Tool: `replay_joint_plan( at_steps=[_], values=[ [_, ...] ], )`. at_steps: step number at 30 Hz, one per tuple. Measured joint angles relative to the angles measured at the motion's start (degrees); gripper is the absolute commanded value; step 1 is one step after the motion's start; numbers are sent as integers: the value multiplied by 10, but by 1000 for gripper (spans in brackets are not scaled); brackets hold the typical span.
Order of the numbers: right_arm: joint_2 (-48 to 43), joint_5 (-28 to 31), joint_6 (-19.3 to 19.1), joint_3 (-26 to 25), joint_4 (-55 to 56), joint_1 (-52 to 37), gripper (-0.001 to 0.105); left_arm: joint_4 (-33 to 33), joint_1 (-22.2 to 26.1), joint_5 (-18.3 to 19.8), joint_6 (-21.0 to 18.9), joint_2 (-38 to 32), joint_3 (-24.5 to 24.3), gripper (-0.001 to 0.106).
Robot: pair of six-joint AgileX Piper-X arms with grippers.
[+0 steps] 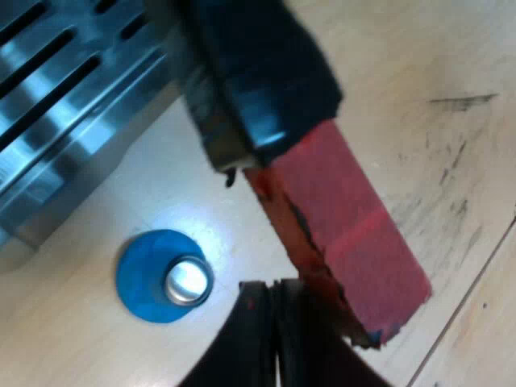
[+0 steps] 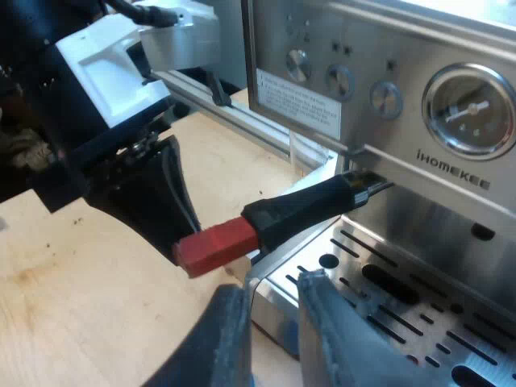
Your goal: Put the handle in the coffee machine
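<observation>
The holder's dark handle point(image 2: 310, 205) sticks out from the espresso machine's front point(image 2: 451, 181), under the gauge, and its red end point(image 2: 216, 244) points away from the machine. In the left wrist view the red end point(image 1: 347, 226) runs slantwise above the table, with the dark handle point(image 1: 258, 72) beyond it. My left gripper point(image 1: 278, 292) is shut, its two fingers pressed together and resting against the side of the red end, not around it. From the right wrist view, the left gripper point(image 2: 179, 226) stands just behind the red end. My right gripper point(image 2: 270, 310) hangs open below the handle, holding nothing.
A blue tamper point(image 1: 165, 278) stands on the wooden table point(image 1: 451, 72) beneath the handle, close to the machine's slotted drip tray point(image 1: 56, 105). The drip tray point(image 2: 387, 282) lies under my right gripper. The left arm's white and black body point(image 2: 105, 81) crowds the space beside the machine.
</observation>
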Motion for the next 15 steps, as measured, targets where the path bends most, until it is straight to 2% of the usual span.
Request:
replay_joint_plan(
  at_steps=[5,9,15],
  values=[
    [0,0,2,0,5,0,17,-24,-44,-9,-38,0,1,0],
    [0,0,30,0,28,0,17,-31,-75,-13,-43,0,2,0],
    [0,-1,61,0,66,0,17,-48,-84,-5,-44,0,7,0]
  ],
)
